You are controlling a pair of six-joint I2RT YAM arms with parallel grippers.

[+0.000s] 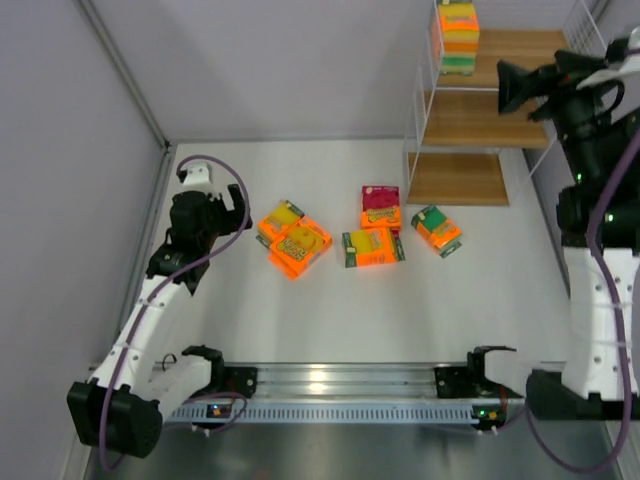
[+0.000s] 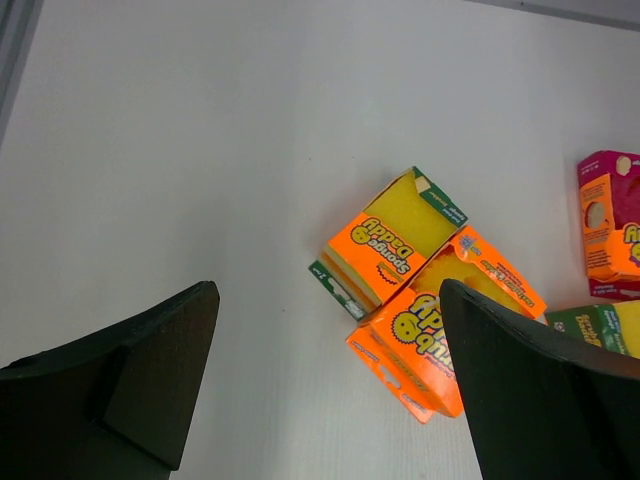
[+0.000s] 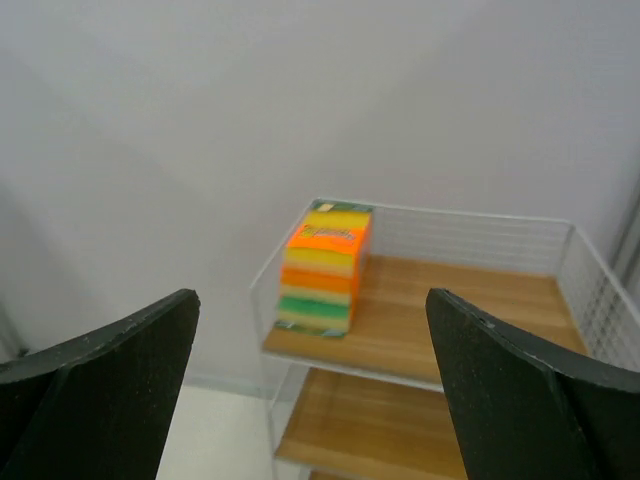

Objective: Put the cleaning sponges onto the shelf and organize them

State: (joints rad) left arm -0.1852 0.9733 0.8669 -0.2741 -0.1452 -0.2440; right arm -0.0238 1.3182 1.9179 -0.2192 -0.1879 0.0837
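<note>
— Left end effector (image 2: 328,292): how does it stand?
— Jaws spread wide and holding nothing. It hovers over the worktop (image 1: 330,320) near the left edge, close to the grey side wall (image 1: 100,150). Open worktop runs from it back to the arm bases.
— And the cleaning sponges (image 1: 372,247)?
— Five lie mid-worktop. Just right of that end effector, two orange packs (image 1: 296,240) overlap, one leaning on the other. Further right, apart, a green-edged orange pack sits just in front of the magenta-topped pack (image 1: 380,200). Another green-edged pack (image 1: 437,230) lies near them, toward the shelf (image 1: 470,120). Open worktop surrounds the group.
— The far end?
— The shelf stands in the far right corner. A stack of sponges (image 1: 458,35) sits at the left end of its top board against the wire rim, with open wood to its right. The right end effector (image 3: 312,298) hangs before that tier, jaws wide, gripping nothing.
— Anything unclear?
— The right arm covers the shelf's right side, the top view cuts off the shelf's upper edge, and I cannot tell how many packs the stack holds.
</note>
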